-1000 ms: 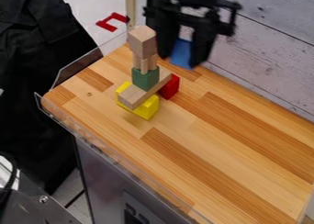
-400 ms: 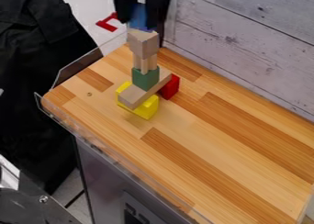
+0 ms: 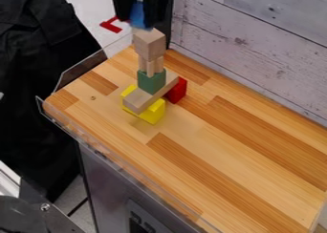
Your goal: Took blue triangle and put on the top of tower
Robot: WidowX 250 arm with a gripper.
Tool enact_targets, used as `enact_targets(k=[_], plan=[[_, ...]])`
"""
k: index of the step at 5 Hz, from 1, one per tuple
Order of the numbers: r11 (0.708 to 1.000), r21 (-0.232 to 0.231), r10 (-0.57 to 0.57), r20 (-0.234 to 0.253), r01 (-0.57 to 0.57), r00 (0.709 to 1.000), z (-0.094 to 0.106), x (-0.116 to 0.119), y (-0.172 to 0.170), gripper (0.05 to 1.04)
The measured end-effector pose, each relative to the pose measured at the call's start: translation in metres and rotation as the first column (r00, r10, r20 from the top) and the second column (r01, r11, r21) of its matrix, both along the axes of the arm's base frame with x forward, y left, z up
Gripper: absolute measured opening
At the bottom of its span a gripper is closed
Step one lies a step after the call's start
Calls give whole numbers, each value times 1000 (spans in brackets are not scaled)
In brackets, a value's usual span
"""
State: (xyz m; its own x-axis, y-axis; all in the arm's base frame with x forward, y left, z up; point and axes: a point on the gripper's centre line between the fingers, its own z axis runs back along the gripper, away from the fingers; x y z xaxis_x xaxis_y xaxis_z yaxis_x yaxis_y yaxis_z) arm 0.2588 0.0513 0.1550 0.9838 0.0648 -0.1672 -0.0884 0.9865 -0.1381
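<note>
Landmark: the tower's uppermost wooden block [image 3: 150, 45]. End effector [image 3: 137, 22] above it and a touch toward the view's left, fingers pinching the blue triangle [image 3: 138, 15] between them. Triangle points no further than the fingers by much; its lower end sits just over the back edge of the wooden block's top face, as the camera sees it. Contact cannot be told. Slanted view mixes height with depth, so the offset could be part "above", part "behind".

My reading: carry about done, alignment and lowering remain. Needs a slight shift toward the view's right, perhaps also toward the camera, then straight down. Blue piece looks taller than wide in the grip. Its peak and side edges lie behind the fingers, so which face is underneath cannot be told; same for any small tilt.

Under the landmark: slender wooden pillars [image 3: 150, 65], green block [image 3: 151, 81], then a slanting plank [image 3: 142, 100] over the yellow block [image 3: 153, 113]. Red block [image 3: 177, 90] beside the plank's far end; whether it bears any load, hidden. All on the desk [image 3: 236, 165]. Upper arm cut off by the top edge. Narrow pillars look the weak point; a sideways nudge at release could topple the lot.
</note>
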Motion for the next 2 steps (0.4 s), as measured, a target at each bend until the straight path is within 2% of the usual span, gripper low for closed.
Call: enact_targets(k=[2], plan=[[1000,-29,11,-18,-11,1000,-19,10,7,538]])
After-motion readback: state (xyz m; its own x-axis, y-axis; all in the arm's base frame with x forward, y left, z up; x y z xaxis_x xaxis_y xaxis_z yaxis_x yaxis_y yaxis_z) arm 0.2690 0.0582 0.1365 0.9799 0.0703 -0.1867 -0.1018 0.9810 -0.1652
